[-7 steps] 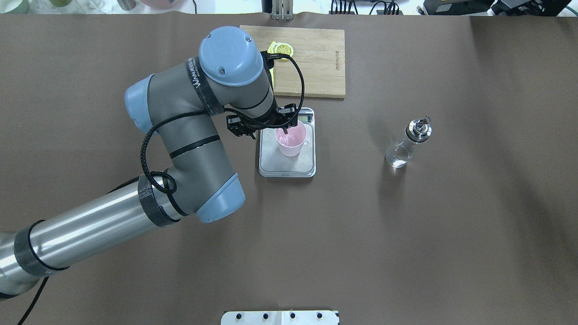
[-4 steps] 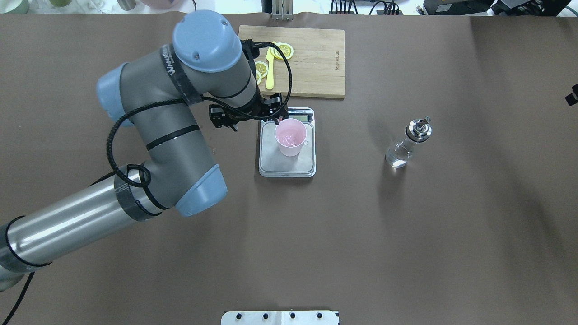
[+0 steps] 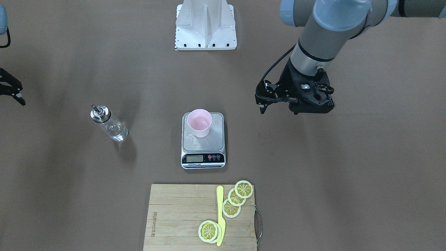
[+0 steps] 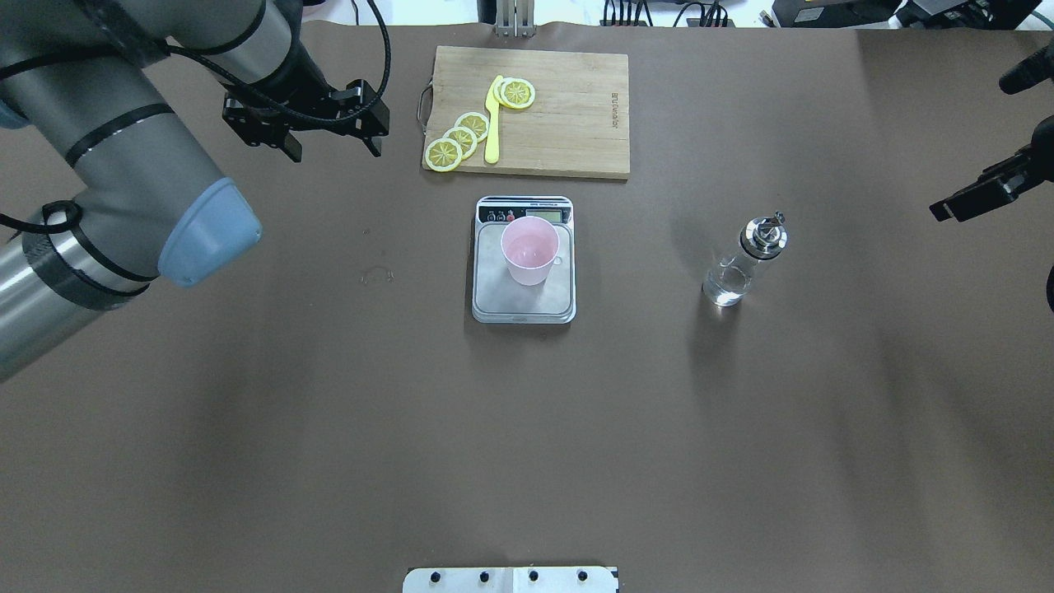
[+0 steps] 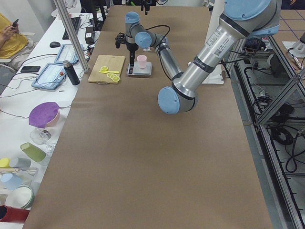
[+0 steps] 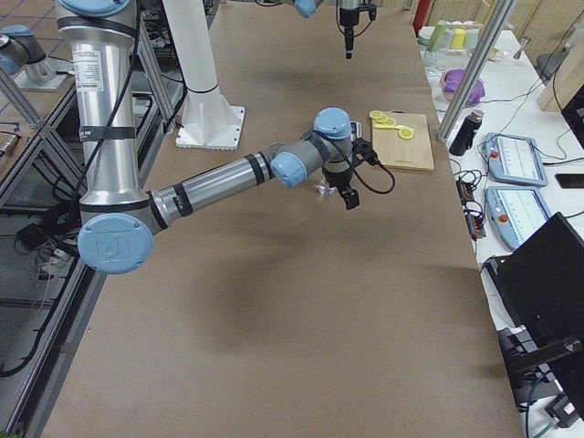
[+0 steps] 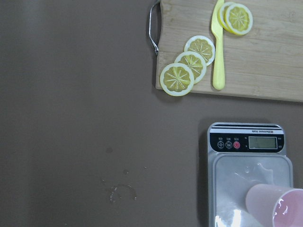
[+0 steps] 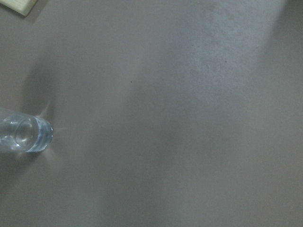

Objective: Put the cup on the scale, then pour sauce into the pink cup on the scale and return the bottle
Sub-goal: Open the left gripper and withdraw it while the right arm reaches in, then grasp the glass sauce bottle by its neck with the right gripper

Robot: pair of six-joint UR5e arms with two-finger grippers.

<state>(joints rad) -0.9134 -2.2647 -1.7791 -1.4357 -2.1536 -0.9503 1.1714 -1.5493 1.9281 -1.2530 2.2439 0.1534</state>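
The pale pink cup (image 4: 531,251) (image 3: 199,122) stands upright on the far half of the steel scale (image 4: 494,295) (image 3: 217,139), with nothing touching it. To its right the clear glass bottle (image 4: 741,265) (image 3: 110,128) stands alone on the table, with clear sauce in its lower part and its metal spout on top. My left gripper (image 4: 333,147) hangs open and empty at the far left, well away from the cup. At the right edge my right gripper (image 4: 976,152) is partly cut off, its fingers spread, right of the bottle. The right wrist view shows the bottle (image 8: 26,135) at lower left.
A wooden board (image 4: 576,115) with lemon slices (image 4: 461,136) and a yellow knife (image 4: 492,123) lies just beyond the scale. A wet ring (image 4: 377,276) marks the table left of the scale, and drops sit on the scale platform (image 3: 195,138). The robot base plate (image 4: 510,579) is at the near edge.
My left gripper has let go of the cup's rim and pulled back up and to the far left. The right gripper has come in from the right edge towards the bottle.
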